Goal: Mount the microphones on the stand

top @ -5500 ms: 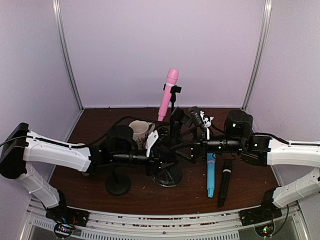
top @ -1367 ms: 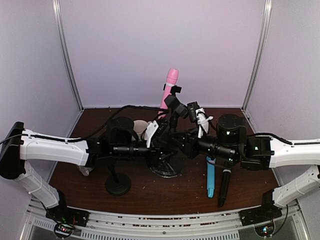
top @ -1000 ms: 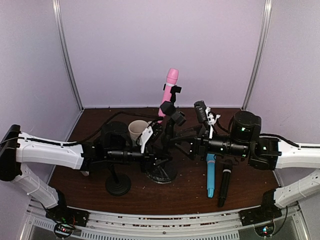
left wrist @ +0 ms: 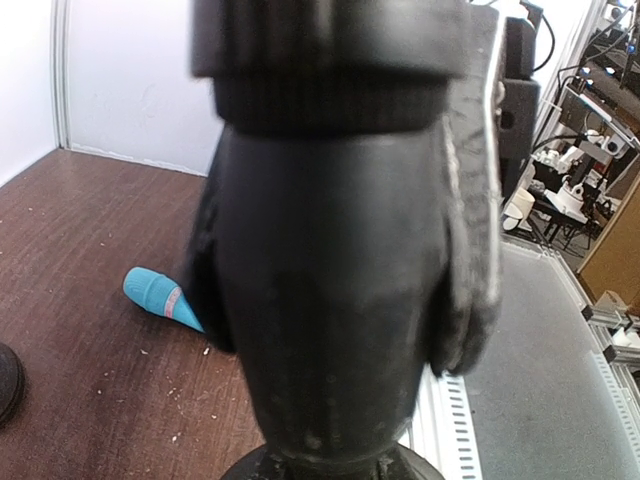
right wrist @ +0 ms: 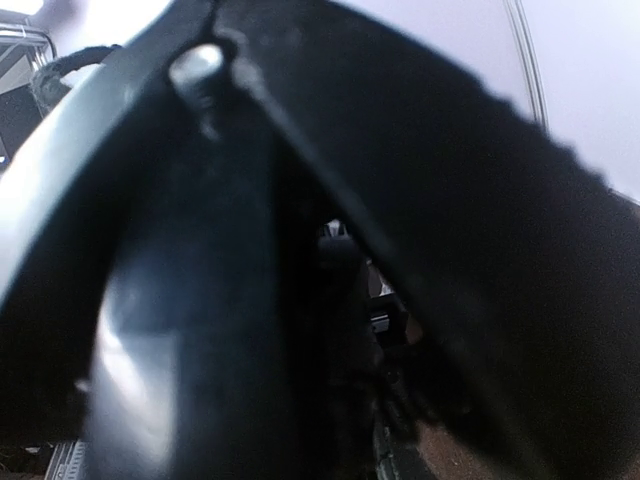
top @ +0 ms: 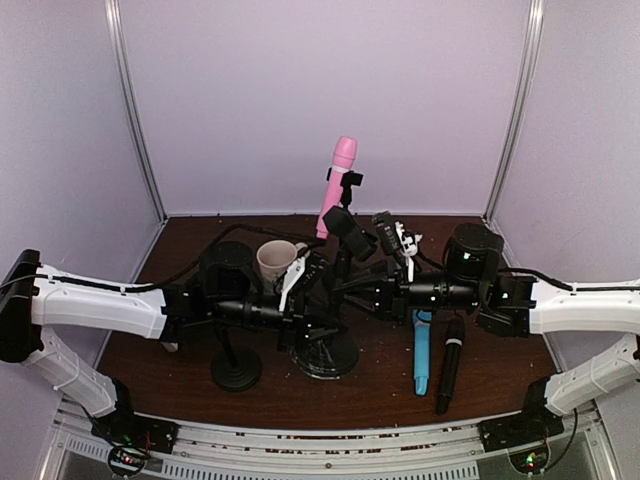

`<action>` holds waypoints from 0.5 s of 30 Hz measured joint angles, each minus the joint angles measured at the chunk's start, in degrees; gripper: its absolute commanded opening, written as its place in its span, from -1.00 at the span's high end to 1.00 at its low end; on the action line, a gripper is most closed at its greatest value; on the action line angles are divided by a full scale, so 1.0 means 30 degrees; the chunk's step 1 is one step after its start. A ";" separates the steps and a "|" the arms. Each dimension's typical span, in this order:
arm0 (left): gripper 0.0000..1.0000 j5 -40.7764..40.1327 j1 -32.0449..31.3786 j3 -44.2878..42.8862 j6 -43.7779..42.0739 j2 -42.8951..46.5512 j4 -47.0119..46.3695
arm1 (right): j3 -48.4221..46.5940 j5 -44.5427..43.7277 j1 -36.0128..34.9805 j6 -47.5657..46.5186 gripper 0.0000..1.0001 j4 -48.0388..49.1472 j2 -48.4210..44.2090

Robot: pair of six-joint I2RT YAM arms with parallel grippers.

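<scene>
Gripping microphone stand [top: 327, 357] with left gripper [top: 301, 303]; cannot tell right gripper [top: 378, 290] jaws. Pink microphone [top: 335, 190] clipped, twelve o'clock; blue microphone [top: 422, 352], black microphone [top: 447, 375] unattached, four o'clock.

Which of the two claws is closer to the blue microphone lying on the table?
Right. The right gripper hovers just left of the light blue microphone, with its arm crossing the microphone's far end. The left gripper is at the stand, farther left.
</scene>
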State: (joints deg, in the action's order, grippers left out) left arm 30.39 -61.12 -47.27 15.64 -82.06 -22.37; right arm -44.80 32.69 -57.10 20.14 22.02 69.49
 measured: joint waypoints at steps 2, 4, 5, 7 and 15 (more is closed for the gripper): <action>1.00 -0.0044 0.0000 -0.0007 0.0058 0.0000 0.0036 | 0.0000 -0.0095 -0.0007 -0.0095 1.00 0.0000 0.0000; 1.00 -0.0393 0.0000 -0.0044 0.0066 0.0000 0.0124 | 0.0000 -0.0488 -0.0007 -0.0102 1.00 -0.0036 -0.0007; 1.00 -0.0758 -0.0015 -0.0073 0.0058 0.0000 0.0197 | 0.0000 -0.0911 -0.0022 -0.0109 1.00 -0.0109 -0.0022; 1.00 -0.2076 -0.0131 -0.0087 0.0044 0.0000 0.0350 | 0.0000 -0.2098 -0.0240 -0.0160 1.00 -0.0408 -0.0087; 1.00 -0.8342 -0.1552 -0.0102 0.0109 0.0000 0.1129 | -0.0138 -0.6900 -0.1472 -0.0299 1.00 -0.1756 -0.0168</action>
State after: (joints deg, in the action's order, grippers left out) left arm 5.37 -65.78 -47.57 15.97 -82.06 -18.98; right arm -45.21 11.99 -61.52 19.25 16.75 68.99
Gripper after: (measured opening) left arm 0.154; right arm 0.234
